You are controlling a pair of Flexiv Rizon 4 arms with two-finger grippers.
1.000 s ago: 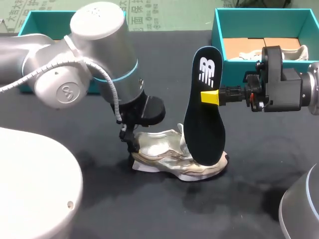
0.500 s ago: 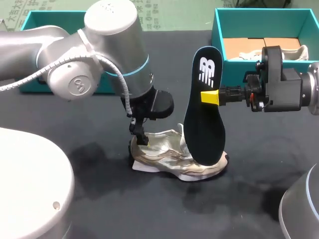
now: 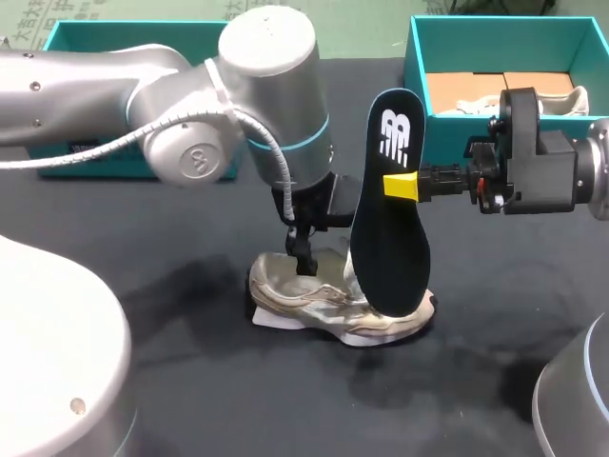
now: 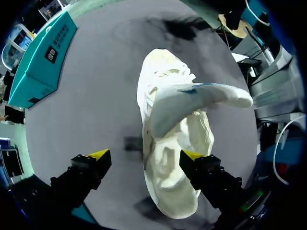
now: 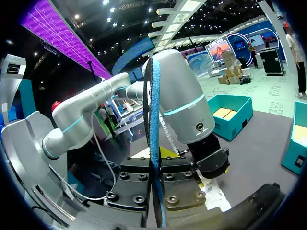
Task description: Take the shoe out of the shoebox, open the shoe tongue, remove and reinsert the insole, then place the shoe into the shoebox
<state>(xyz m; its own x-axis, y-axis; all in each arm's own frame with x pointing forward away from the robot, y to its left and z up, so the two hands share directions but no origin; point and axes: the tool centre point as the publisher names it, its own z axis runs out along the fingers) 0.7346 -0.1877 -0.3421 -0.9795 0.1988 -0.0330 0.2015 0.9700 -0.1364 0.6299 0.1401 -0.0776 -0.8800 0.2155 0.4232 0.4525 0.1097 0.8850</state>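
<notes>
Shoe (image 3: 314,303) was out of the box, sitting sole-down on the black table (image 3: 495,286) about mid-table, a bit toward the near edge, pale grey-white upper, mouth facing up. Right gripper (image 3: 403,186) was pinching the insole (image 3: 392,228) across its middle, one yellow tip on the black face, the other hidden behind it. In the right wrist view the insole sat edge-on between the fingers, blue edge showing. Insole was held upright over the right-hand end of the shoe, white mark at the upper end, wider end down by the shoe. Couldn't tell from the head view whether the lower end touched the shoe. Left gripper (image 4: 146,154) was spread wide over the other end of the shoe. In the left wrist view one yellow tip sat over the shoe's opening and the other over bare table just beside the shoe, nothing pinched. Contact with the shoe not clear. Same view showed the shoe's pale tongue crossing above the shoe ahead of the fingers. Open teal shoebox (image 3: 419,67) was at the far right corner of the table, well apart from the shoe. A second teal box (image 3: 57,43) was at the far left corner, partly behind the left arm (image 3: 190,105).
</notes>
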